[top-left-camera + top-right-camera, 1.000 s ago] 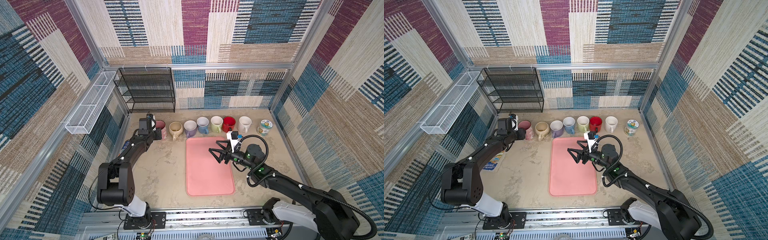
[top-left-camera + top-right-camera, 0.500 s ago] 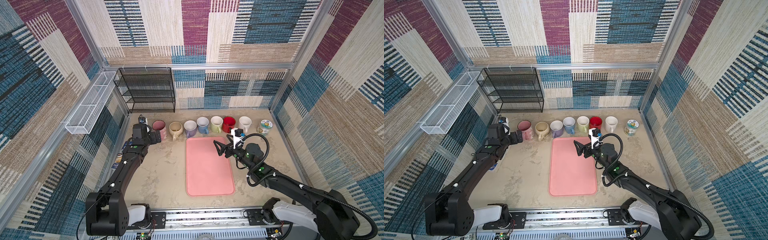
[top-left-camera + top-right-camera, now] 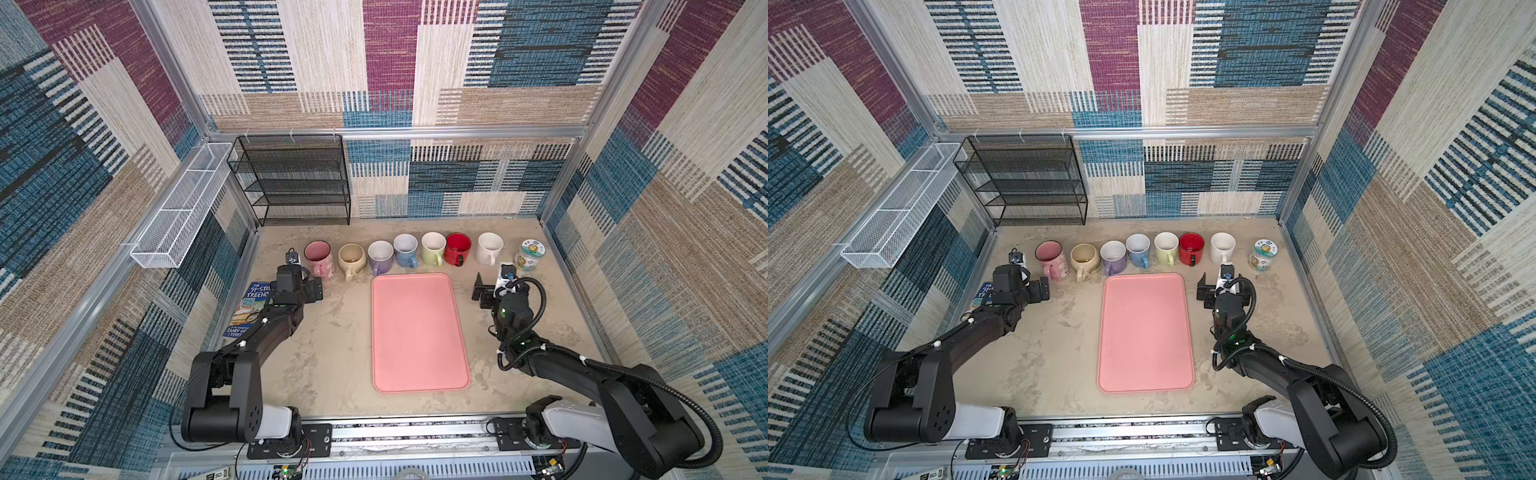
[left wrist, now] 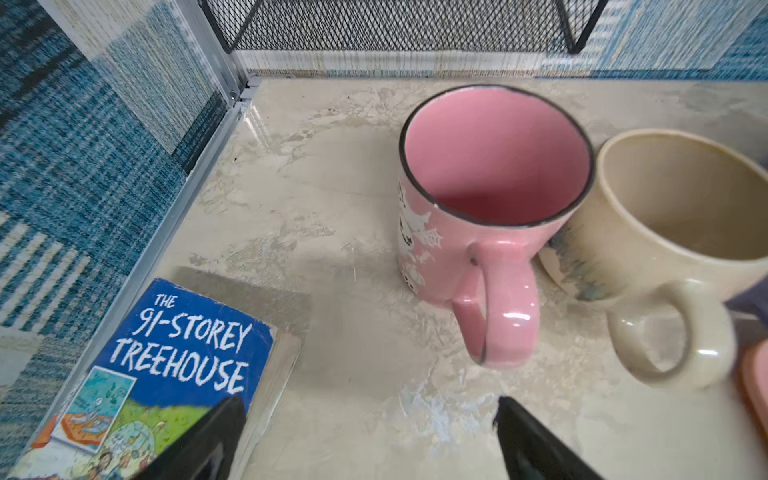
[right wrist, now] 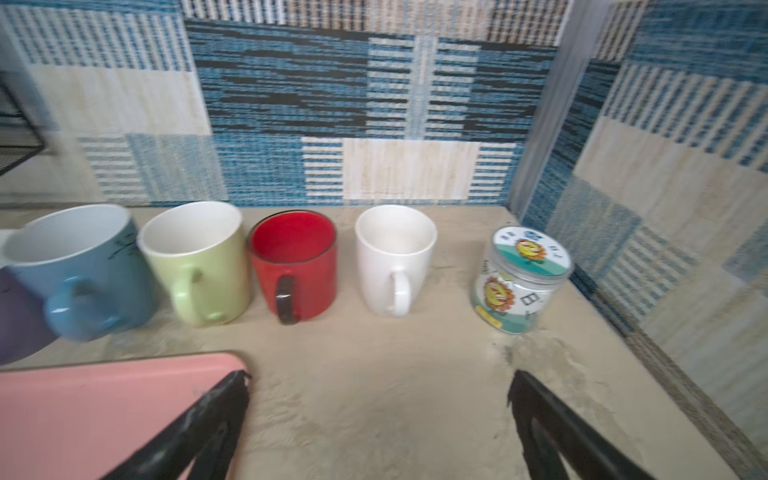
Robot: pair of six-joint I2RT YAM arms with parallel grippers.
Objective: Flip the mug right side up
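Pink ceramic mug [image 3: 318, 257] with a dark rim and white cartoon prints stands upright, mouth up. It is at the left end of a row of mugs along the back of the table, with its handle facing the front.

The beige marbled tabletop [image 3: 332, 365] carries everything. A black wire-mesh shelf rack [image 3: 291, 178] hangs on the back wall on the left. A long white wire basket [image 3: 183, 208] is fixed to the left wall. A pink rectangular plastic tray [image 3: 419, 332] lies flat in the middle, just in front of the row.

The left gripper [image 4: 368, 407] hangs near the pink mug's handle without touching it, its jaws spread wide and empty. The right gripper [image 5: 378, 378] hangs beside the tray's far right corner, in front of the white mug, its jaws also spread wide and empty.

A blue paperback book [image 4: 178, 357] titled "The 91-Storey Treehouse" lies flat by the left wall, partly under the left arm.

Right of the pink mug, all upright, come:
- a cream mug [image 3: 352, 259], so close I cannot tell whether the two touch
- a lilac mug [image 3: 380, 255]
- a blue mug [image 3: 405, 249]
- a pale green mug [image 3: 433, 247]
- a red mug [image 3: 458, 248] with a black handle
- a white mug [image 3: 489, 248]

A small clear plastic jar [image 3: 530, 254] with a sunflower cartoon on it ends the row.
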